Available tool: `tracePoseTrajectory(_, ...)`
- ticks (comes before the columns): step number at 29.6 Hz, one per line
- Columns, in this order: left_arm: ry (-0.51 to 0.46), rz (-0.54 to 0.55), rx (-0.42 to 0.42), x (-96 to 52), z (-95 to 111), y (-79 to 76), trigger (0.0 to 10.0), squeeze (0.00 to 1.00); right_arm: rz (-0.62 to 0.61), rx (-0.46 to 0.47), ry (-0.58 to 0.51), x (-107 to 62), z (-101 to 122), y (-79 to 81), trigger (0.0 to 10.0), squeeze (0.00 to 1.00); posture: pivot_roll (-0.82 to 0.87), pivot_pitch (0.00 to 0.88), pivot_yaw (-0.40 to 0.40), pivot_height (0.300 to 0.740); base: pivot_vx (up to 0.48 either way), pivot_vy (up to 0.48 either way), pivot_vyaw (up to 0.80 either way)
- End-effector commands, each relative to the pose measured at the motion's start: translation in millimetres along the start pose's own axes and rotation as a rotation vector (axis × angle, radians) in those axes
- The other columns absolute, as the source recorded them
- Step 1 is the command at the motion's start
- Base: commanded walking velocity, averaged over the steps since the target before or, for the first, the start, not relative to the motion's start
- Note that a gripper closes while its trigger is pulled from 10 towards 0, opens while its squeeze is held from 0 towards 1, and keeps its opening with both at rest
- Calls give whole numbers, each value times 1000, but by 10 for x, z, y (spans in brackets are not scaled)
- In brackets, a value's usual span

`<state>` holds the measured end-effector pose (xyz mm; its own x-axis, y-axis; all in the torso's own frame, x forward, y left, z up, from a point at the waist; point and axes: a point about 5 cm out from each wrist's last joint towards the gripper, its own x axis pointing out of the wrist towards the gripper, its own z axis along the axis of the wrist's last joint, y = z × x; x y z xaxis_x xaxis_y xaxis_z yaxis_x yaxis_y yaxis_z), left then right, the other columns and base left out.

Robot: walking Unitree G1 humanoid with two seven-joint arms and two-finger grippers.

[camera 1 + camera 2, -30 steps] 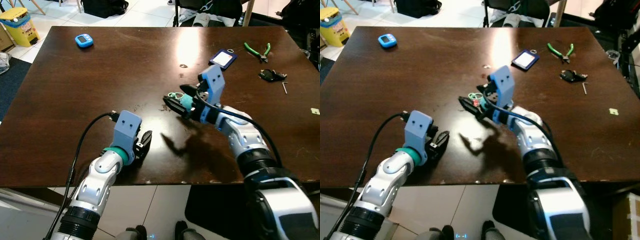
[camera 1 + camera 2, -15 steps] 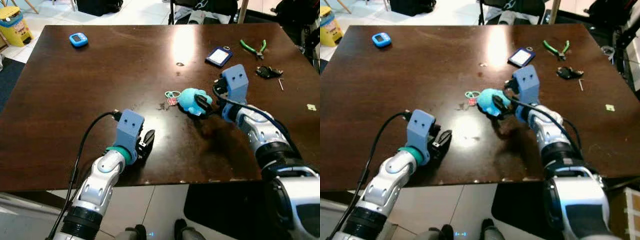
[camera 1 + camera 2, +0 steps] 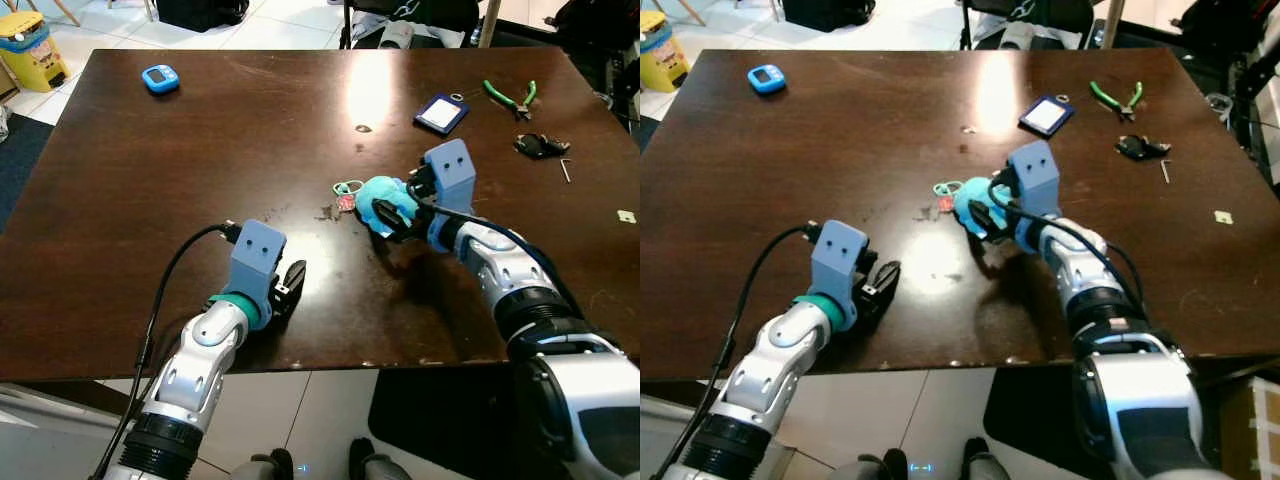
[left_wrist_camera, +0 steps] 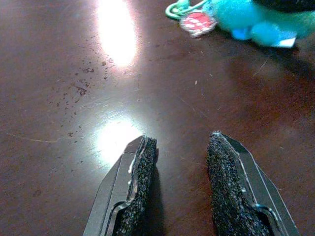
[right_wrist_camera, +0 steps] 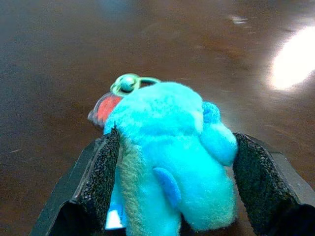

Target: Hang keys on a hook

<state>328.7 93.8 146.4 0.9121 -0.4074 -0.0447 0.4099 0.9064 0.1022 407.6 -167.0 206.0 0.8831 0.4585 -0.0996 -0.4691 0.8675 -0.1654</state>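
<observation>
A turquoise plush keychain (image 3: 386,196) lies near the middle of the brown table (image 3: 200,150), with its green ring (image 3: 347,187) and red tag (image 3: 345,203) on its left. My right gripper (image 3: 384,214) is open, low over the table, with one black finger on each side of the plush (image 5: 167,142). The fingers (image 5: 101,167) flank the plush closely. My left gripper (image 3: 290,282) rests open on the table near the front edge. It points toward the plush (image 4: 246,14) and red tag (image 4: 197,21), well short of them.
A blue timer (image 3: 160,78) lies at the far left. A blue card holder (image 3: 441,112), green pliers (image 3: 510,97), a black key bunch (image 3: 540,146) and a hex key (image 3: 566,170) lie at the far right. A yellow bin (image 3: 28,50) stands on the floor.
One second ago the right gripper was above the plush. It then drew back right. Now it has come forward, its fingers flanking the plush lying on the table.
</observation>
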Motion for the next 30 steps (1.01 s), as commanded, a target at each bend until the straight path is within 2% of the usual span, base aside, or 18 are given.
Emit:
tracePoseTrajectory(1,35,5,3,-42,-86,-9,10000,0,53,-1,70,-12,-227,106,10000,1000,-43,222,83,740,0,0,0)
tracePoseTrajectory(4,36,5,2,-45,-88,-10,10000,0,64,-4,88,-24,-294,131,10000,1000,-44,222,85,740,0,0,0)
tracePoseTrajectory(5,36,5,2,-48,-91,-10,10000,0,77,-2,103,-33,-356,162,10000,278,-46,220,87,740,0,0,0)
tracePoseTrajectory(9,37,4,2,-49,-92,-10,10000,0,84,1,110,-38,-389,180,10000,278,-46,220,87,740,0,0,0)
tracePoseTrajectory(10,38,3,2,-47,-94,-12,10000,0,103,0,118,-41,-431,217,6196,0,-47,219,88,740,0,0,0)
tracePoseTrajectory(11,38,3,2,-47,-94,-12,10000,0,103,0,118,-41,-431,217,6196,0,-47,219,88,740,0,0,0)
tracePoseTrajectory(12,38,3,2,-45,-94,-13,10000,0,118,-1,123,-42,-461,248,3843,0,-47,219,88,740,0,0,0)
tracePoseTrajectory(13,38,3,2,-45,-94,-13,10000,0,118,-1,123,-42,-461,248,3843,0,-47,219,88,740,0,0,0)
tracePoseTrajectory(14,39,3,1,-43,-94,-13,10000,0,134,1,124,-44,-486,278,0,0,-47,219,88,740,0,0,0)
tracePoseTrajectory(30,41,6,4,-30,-93,4,10000,0,168,19,70,-44,-451,324,0,0,-52,216,90,740,0,0,0)
